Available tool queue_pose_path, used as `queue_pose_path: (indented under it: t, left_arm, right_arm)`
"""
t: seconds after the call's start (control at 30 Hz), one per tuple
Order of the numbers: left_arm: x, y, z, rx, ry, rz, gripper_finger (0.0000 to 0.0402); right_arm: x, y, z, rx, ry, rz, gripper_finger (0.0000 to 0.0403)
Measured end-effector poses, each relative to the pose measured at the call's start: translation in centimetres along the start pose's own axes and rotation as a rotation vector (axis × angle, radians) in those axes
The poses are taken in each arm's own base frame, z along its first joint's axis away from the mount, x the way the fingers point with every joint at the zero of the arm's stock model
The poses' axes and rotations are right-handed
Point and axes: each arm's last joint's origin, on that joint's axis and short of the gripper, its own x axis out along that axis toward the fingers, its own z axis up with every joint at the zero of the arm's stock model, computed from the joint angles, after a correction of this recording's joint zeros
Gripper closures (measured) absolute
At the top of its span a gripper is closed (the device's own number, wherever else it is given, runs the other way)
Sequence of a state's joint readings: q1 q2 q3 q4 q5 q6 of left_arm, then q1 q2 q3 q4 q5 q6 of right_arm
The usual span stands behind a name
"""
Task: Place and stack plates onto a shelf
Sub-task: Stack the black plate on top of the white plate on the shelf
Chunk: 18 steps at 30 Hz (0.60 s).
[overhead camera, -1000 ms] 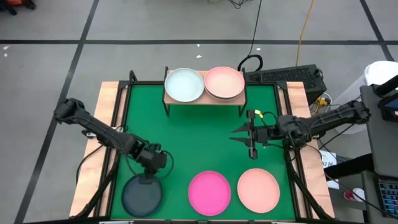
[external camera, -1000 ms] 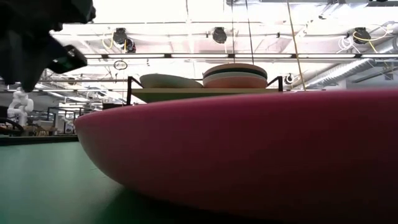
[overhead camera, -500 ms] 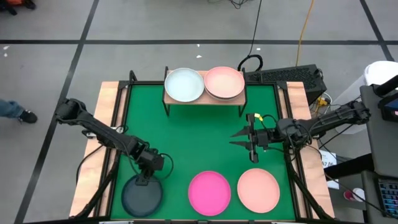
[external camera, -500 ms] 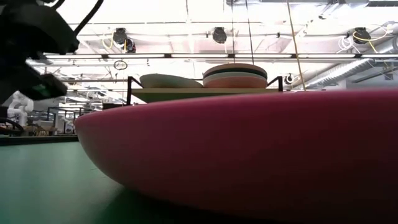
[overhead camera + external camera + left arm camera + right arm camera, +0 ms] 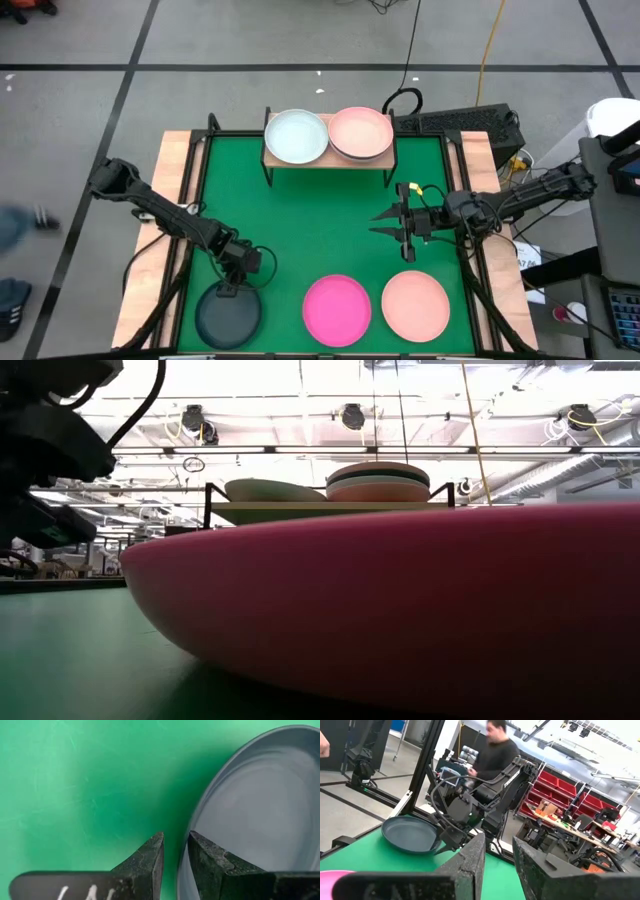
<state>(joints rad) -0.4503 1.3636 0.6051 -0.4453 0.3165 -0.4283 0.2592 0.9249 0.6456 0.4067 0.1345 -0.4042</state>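
Observation:
A dark grey-teal plate [image 5: 228, 313] lies on the green mat at the near left. It also shows in the left wrist view [image 5: 260, 810]. My left gripper [image 5: 237, 287] points down over its far rim, open by a narrow gap, one finger outside [image 5: 150, 857] and one inside [image 5: 210, 857]. My right gripper [image 5: 385, 222] hovers at mid-right, empty, with a narrow gap between its fingers. A magenta plate [image 5: 337, 308] and a peach plate [image 5: 415, 305] lie on the mat near the front edge. The shelf [image 5: 328, 158] at the far side bears a pale mint-white plate [image 5: 296, 136] and a pink-topped stack [image 5: 360, 132]. My left gripper comes from above, pointing down, and stands astride the dark plate's far rim [image 5: 183, 870], one finger inside the plate and one outside. A green strip shows between the outer finger and the rim. I cannot tell whether the fingers touch it. The plate lies flat on the mat.
Wooden strips [image 5: 175, 200] edge the mat. The mat's middle [image 5: 310, 230] between shelf and near plates is bare. A person [image 5: 497, 750] stands beyond the table, and a person's feet [image 5: 15, 295] show on the floor at the left. A keyboard [image 5: 460, 122] lies off the near right corner.
My left gripper has gone down and slightly toward the table's near edge, onto the dark plate's far rim. The plates have stayed where they were. A person has walked along the floor at the left.

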Motion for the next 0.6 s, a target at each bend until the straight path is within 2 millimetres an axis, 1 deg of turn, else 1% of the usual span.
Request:
queue_pose_path:
  t: [0.13,0.2,0.27,0.33,0.37,0.5,0.6]
  left_arm:
    - [0.1,0.1,-0.1,0.007,-0.007,0.003,0.0310]
    - [0.1,0.1,0.0,0.022,-0.017,0.000,0.0320]
    - [0.1,0.1,0.2,0.038,-0.033,-0.005,0.0345]
    - [0.0,0.3,0.3,0.042,-0.038,-0.008,0.0379]
    - [0.0,0.4,0.4,0.028,-0.042,-0.009,0.0388]
    - [-0.4,1.2,0.8,-0.004,-0.065,0.002,0.0393]
    - [-1.3,1.5,1.7,-0.020,-0.106,0.004,0.0393]
  right_arm:
    - [0.0,0.0,0.0,0.000,0.000,0.000,0.0319]
    - [0.0,0.0,0.0,0.000,0.000,0.000,0.0319]
    - [0.0,0.0,0.0,0.000,0.000,0.000,0.0319]
    - [0.0,0.0,0.0,0.000,0.000,0.000,0.0319]
    - [0.0,0.0,0.0,0.000,0.000,0.000,0.0319]
    - [0.0,0.0,0.0,0.000,0.000,0.000,0.0319]
    - [0.0,0.0,0.0,0.000,0.000,0.000,0.0319]
